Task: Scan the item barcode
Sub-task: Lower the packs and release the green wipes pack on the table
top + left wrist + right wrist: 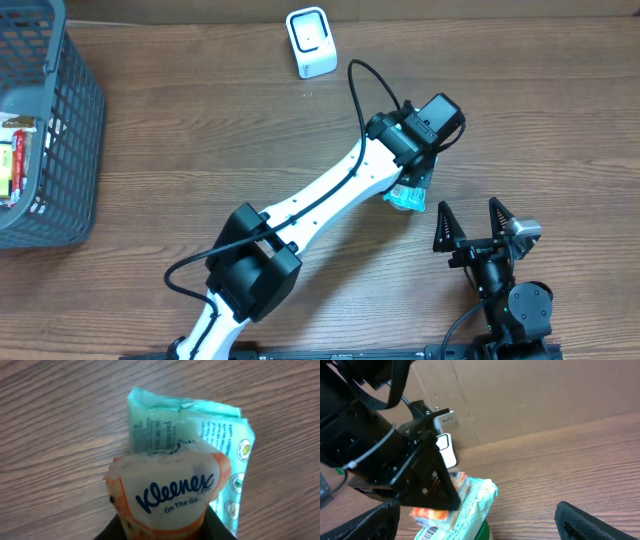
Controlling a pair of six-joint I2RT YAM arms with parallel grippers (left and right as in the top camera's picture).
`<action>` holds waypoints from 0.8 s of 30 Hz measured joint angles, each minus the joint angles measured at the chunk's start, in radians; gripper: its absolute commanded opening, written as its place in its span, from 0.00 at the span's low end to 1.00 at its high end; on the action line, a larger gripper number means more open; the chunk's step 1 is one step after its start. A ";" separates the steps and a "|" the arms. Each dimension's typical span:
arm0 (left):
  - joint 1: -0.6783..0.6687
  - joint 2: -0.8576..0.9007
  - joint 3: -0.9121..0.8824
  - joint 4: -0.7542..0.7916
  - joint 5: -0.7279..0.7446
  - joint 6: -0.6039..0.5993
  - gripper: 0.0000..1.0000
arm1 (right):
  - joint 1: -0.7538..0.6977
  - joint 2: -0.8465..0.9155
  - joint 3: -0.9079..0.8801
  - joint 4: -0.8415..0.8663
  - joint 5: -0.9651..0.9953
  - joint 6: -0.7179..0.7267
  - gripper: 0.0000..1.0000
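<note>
Right of centre on the table [200, 120], the left gripper [414, 182] pinches a Kleenex tissue pack [406, 199], well apart from the white scanner [311, 42] and grey basket [72, 130]. Just beside, the right gripper [470, 212] gapes wide, empty. Overhead the arm [330, 190] hides the pack's bunched label [172, 492], plain from the left wrist.

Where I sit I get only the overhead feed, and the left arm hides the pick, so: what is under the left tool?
Observer: A Kleenex tissue pack. In the left wrist view, the left tool is pinching its crumpled orange-and-white end.
Operator: Can you see a barcode anywhere on it?
Observer: The right wrist view shows no barcode I can make out on the pack, under the left arm.
</note>
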 measured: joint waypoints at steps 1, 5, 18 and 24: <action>0.004 0.001 0.013 -0.016 0.000 0.000 0.17 | 0.000 0.000 0.000 0.000 0.000 0.000 1.00; 0.020 0.002 0.066 -0.073 -0.002 0.011 0.08 | 0.000 0.000 0.000 0.000 0.000 0.000 1.00; 0.143 0.002 0.105 -0.333 -0.169 0.050 0.14 | 0.000 0.000 0.000 0.000 0.000 0.000 1.00; 0.164 0.002 0.002 -0.270 -0.214 0.043 0.25 | 0.000 0.000 0.000 0.001 0.000 0.000 1.00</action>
